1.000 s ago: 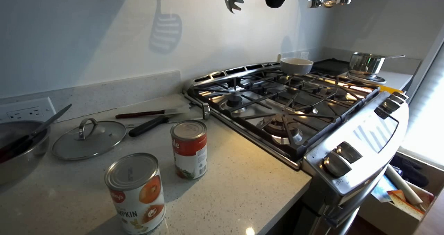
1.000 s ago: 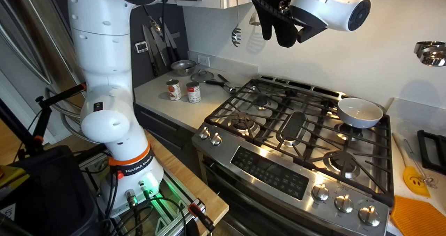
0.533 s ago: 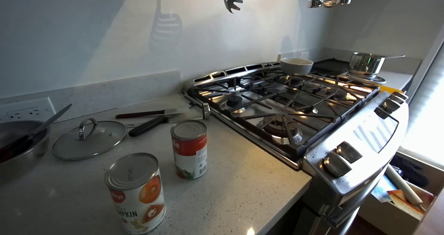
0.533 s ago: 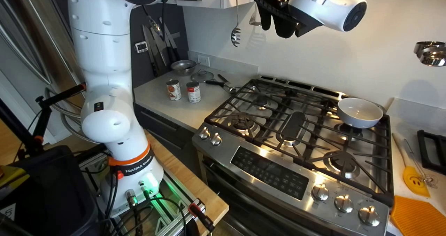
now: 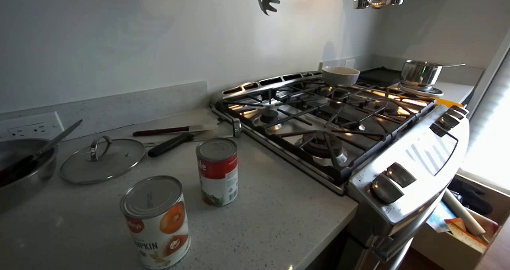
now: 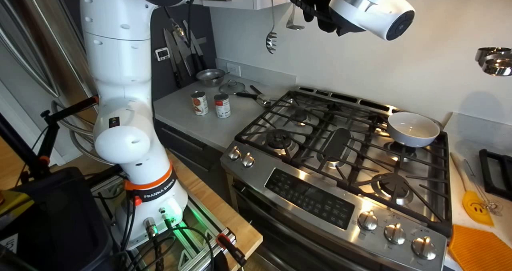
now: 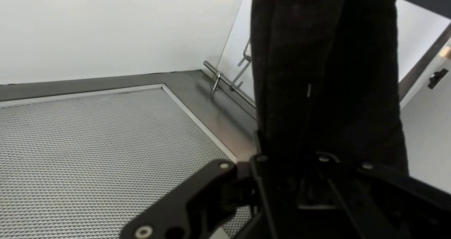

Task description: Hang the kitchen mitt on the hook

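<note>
The kitchen mitt (image 7: 324, 73) is dark, almost black fabric and fills the upper right middle of the wrist view. My gripper (image 7: 289, 154) is shut on it; the dark fabric hides most of the fingertips. In an exterior view the mitt (image 6: 320, 11) hangs at the top edge with rounded ends downward, beside the white wrist of the arm, and the gripper there is mostly hidden. A metal rail with hooks (image 7: 216, 81) shows in the wrist view left of the mitt, apart from its visible edge. The mitt hides the rail's right part.
A metal mesh hood filter (image 7: 105, 154) fills the lower left of the wrist view. A pronged utensil (image 6: 271, 43) and a slotted spatula (image 6: 295, 25) hang left of the mitt. Below are the stove (image 6: 336, 143), a white bowl (image 6: 413, 129) and two cans (image 5: 155, 222) (image 5: 217, 172).
The mitt and gripper have moved up and a little left in an exterior view. The mitt has left the top of the other exterior picture. The spatula shadow on the wall has faded.
</note>
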{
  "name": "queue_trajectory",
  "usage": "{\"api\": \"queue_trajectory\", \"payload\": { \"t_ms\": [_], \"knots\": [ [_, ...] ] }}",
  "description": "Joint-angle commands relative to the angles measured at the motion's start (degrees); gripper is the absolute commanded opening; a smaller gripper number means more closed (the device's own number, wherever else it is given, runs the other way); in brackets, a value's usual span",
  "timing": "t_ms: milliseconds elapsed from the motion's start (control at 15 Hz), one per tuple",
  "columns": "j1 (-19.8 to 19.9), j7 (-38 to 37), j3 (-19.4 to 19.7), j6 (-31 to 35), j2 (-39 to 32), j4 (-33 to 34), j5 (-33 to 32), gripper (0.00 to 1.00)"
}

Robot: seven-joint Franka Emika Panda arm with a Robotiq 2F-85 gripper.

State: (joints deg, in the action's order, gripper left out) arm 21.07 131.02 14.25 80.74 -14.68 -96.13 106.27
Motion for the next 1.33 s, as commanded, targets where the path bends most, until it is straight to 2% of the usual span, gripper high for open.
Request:
{"api": "queue_trajectory", "payload": {
  "t_ms": [0, 267, 333, 600, 667, 1000, 1267],
  "knots": [
    [-0.90, -3.23, -0.02, 1.67, -0.32, -0.06, 4.06, 0.05],
    [-1.70, -6.66, 0.42, 3.44, -0.95, 0.37, 2.40, 0.05],
    [-1.49, -4.53, 0.46, 2.11, -0.86, 0.15, 2.43, 0.19],
    [-1.57, -5.58, 0.44, 2.32, -1.26, 0.14, 2.40, 0.19],
    [-1.57, -5.61, 0.44, 2.32, -1.28, 0.14, 2.40, 0.05],
    [-1.95, -10.50, -0.09, 4.93, -1.39, -1.39, 4.87, 0.05],
    [-2.89, -15.85, -0.41, 10.02, -1.18, -2.03, 6.47, 0.05]
  ]
}}
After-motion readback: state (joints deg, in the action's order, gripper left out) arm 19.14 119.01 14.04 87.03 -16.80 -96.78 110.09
